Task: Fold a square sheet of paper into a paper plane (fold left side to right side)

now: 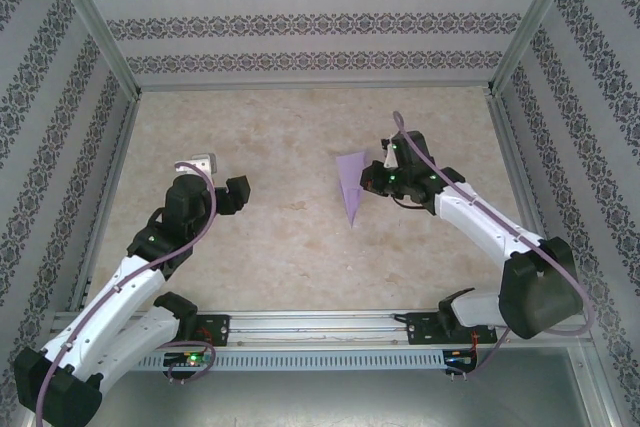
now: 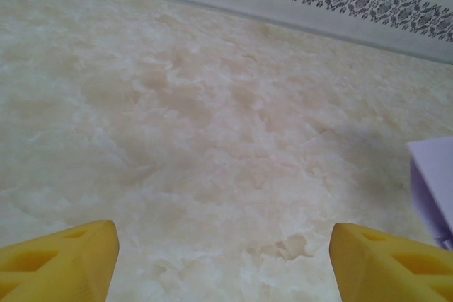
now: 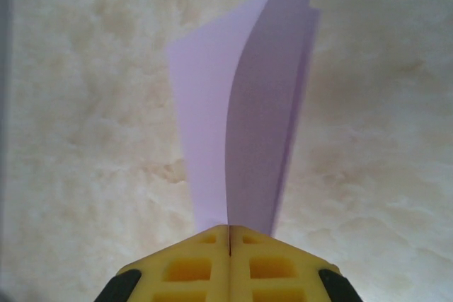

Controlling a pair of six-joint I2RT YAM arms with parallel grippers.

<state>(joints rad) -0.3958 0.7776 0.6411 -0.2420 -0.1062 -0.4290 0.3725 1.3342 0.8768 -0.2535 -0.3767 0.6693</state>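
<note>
The lavender sheet of paper is folded into a narrow pointed paper plane, held up right of the table's centre with its tip toward the near edge. My right gripper is shut on its right side. In the right wrist view the yellow jaws meet on the paper, and two layers rise away from them, one curving open. My left gripper hovers over bare table well to the left, open with nothing between its yellow fingertips. A corner of the paper shows at the right edge of the left wrist view.
The marble-patterned tabletop is boxed in by patterned walls on metal posts. A metal rail with both arm bases runs along the near edge. Bare table lies between the two grippers.
</note>
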